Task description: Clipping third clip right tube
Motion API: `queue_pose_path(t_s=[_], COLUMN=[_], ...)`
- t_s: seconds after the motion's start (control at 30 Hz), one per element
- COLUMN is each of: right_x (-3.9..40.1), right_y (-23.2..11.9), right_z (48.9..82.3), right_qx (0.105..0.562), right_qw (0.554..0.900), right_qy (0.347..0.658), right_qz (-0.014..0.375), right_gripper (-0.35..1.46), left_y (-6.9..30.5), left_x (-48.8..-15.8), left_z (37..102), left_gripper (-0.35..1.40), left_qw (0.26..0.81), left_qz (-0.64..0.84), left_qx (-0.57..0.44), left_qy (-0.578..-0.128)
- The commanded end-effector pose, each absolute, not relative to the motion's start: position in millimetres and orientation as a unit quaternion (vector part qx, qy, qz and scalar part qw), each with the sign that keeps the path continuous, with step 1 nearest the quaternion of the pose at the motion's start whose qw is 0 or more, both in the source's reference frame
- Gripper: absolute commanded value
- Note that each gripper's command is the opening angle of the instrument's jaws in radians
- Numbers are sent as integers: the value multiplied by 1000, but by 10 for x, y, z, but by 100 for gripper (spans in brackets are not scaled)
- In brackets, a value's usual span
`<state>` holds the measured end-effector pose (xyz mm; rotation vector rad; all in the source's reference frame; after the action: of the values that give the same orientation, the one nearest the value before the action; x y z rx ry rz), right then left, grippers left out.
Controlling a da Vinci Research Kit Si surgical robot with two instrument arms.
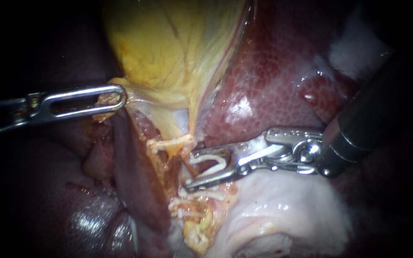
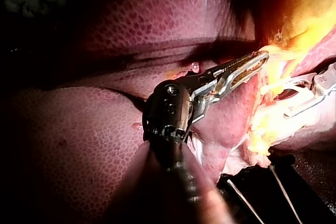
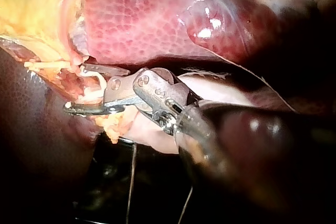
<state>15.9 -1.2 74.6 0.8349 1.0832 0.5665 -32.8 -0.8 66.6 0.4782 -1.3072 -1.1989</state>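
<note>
Traction first: our left instrument has its pincer pinching the gallbladder, which we judge holds the tube taut; our right instrument has its pincer spread, cradling a clip; the tube lies between its tips, ready for closing.

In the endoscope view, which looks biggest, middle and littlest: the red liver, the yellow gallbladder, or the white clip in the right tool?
Largest to smallest:
1. liver, spread across much of the view
2. gallbladder, the yellow bag at the top
3. clip, tiny, held in the jaws of the right tool
</note>
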Motion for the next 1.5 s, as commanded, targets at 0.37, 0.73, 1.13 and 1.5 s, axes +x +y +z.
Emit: queue_pose_path(t_s=[0.37, 0.73, 1.13, 1.5], right_x=[159, 144, 111, 113], right_y=[-12, -9, 4, 9], right_z=[745, 742, 746, 751], right_qx=[380, 383, 385, 381], right_qw=[738, 738, 737, 737], right_qy=[493, 493, 493, 493], right_qz=[258, 256, 256, 261], right_gripper=[49, 50, 51, 51], left_y=[-8, -8, -9, -9], left_x=[-328, -327, -327, -327], left_z=[666, 665, 665, 665], left_gripper=[-35, -35, -35, -35], left_qw=[607, 607, 607, 607], left_qz=[-519, -518, -518, -518], left_qx=[207, 207, 207, 207], left_qy=[-566, -566, -566, -566])
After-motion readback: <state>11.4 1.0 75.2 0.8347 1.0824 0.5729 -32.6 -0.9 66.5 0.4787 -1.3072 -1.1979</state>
